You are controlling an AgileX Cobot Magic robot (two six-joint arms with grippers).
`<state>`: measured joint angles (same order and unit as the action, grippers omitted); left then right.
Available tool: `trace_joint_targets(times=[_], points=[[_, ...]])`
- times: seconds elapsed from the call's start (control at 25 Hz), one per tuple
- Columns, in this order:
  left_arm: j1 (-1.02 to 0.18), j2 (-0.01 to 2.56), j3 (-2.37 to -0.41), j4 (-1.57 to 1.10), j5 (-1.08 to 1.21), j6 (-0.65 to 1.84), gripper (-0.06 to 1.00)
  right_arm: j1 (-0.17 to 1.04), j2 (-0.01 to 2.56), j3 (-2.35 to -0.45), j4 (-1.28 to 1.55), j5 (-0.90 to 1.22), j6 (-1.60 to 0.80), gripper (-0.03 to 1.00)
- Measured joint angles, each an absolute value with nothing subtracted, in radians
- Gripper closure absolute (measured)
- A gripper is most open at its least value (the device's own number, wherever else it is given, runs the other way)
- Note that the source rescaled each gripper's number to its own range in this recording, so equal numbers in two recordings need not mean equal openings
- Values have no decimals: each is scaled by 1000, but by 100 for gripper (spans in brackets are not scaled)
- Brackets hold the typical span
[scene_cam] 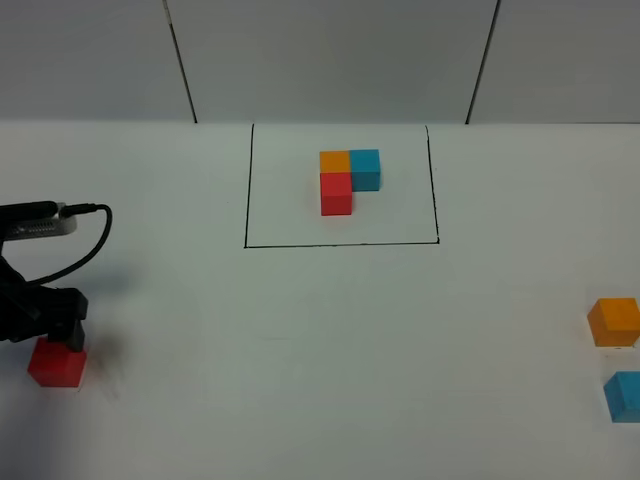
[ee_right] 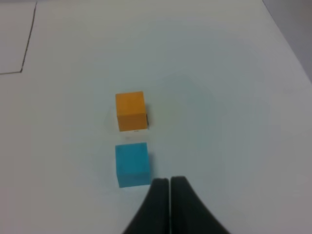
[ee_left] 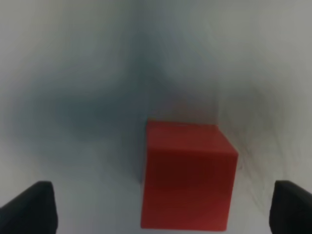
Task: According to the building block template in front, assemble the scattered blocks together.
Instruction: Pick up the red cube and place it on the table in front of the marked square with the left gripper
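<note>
Robot test lab: white table [scene_cam: 300, 350], grey panel wall [scene_cam: 330, 60] at twelve o'clock, block template [scene_cam: 345, 180] inside a drawn black rectangle [scene_cam: 340, 243], cabled robot arm [scene_cam: 28, 305] at nine o'clock.

White table [scene_cam: 200, 400], bright blocks: at upper centre, the building block template [scene_cam: 347, 180] shows orange, light blue and red cubes inside a thin black drawn rectangle [scene_cam: 340, 243]. At lower left, a plain red cube [scene_cam: 57, 366] sits under the black left gripper [ee_left: 161, 207] and its black cable [scene_cam: 95, 235]. At the right edge, an orange cube [scene_cam: 614, 321] sits above a light blue cube [scene_cam: 624, 396] (both matte, without pattern). The right gripper [ee_right: 169, 187] has black jaws. Across the top, pale grey wall panels [scene_cam: 330, 60] carry dark seams.
</note>
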<state>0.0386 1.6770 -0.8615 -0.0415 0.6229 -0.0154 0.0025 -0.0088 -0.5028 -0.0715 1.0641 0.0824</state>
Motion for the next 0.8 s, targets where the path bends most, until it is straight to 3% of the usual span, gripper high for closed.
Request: trace_joint_targets(times=[0.52, 0.8], points=[[39, 1775, -861, -41, 564, -10, 2, 3, -9, -503, -72, 1064, 82, 97], [39, 1786, -861, -42, 562, -11, 19, 3, -9, -503, -72, 1064, 82, 97]])
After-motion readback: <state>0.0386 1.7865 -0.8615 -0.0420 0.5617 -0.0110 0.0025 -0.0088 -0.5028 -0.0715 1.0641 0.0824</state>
